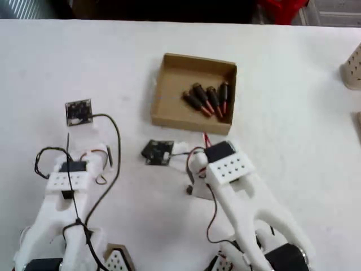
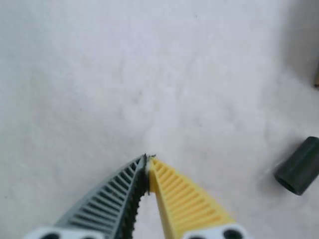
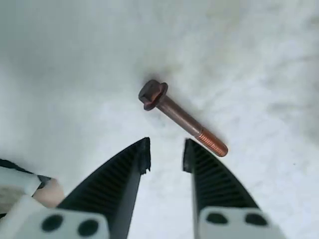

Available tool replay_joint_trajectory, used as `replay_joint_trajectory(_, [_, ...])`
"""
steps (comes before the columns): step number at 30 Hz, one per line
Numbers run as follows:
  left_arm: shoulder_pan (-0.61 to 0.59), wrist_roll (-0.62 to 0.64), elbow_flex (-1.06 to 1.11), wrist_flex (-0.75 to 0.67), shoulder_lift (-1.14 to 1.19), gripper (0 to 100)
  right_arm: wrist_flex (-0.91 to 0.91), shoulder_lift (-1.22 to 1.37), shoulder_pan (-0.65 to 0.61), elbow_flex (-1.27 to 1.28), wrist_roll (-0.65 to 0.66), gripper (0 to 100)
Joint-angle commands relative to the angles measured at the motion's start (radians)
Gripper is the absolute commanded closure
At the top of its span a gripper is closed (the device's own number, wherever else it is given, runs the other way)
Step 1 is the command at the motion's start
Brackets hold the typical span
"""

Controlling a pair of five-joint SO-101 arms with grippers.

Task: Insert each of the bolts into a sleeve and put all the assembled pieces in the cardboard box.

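White tabletop (image 3: 60, 50) carries one copper bolt (image 3: 182, 118), lying flat just beyond the tips of the right gripper (image 3: 166, 152), whose jaws are parted slightly and empty. The left gripper (image 2: 148, 167) is closed and empty; a dark sleeve (image 2: 299, 166) lies off its yellow-finger side.

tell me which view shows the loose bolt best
The right wrist view: the bolt lies whole just beyond the open right tool. The high view gives at most a dark speck beside an arm.
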Motion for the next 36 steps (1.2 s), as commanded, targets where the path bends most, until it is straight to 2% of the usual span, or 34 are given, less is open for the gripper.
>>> replay_joint_trajectory(1, [-0.008,-0.008,-0.025,-0.020,-0.001,98,-0.074,-0.068,0.005,0.066,0.086,79.6])
replay_joint_trajectory(6, [-0.008,-0.008,-0.025,-0.020,-0.001,98,-0.188,-0.068,0.007,0.150,0.153,84.4])
replay_joint_trajectory(15, [-0.008,-0.008,-0.025,-0.020,-0.001,98,-0.392,-0.068,-0.025,0.276,0.147,85.2])
replay_joint_trajectory(18, [-0.008,-0.008,-0.025,-0.020,-0.001,98,-0.461,-0.070,-0.065,0.322,0.117,92.3])
replay_joint_trajectory(20, [-0.008,-0.008,-0.025,-0.020,-0.001,98,-0.512,-0.077,-0.087,0.336,0.044,98.8])
replay_joint_trajectory(27, [-0.008,-0.008,-0.025,-0.020,-0.001,98,-0.565,-0.079,-0.084,0.272,-0.247,98.2])
replay_joint_trajectory(36, [-0.008,-0.008,-0.025,-0.020,-0.001,98,-0.565,-0.068,-0.096,0.091,-0.921,98.2])
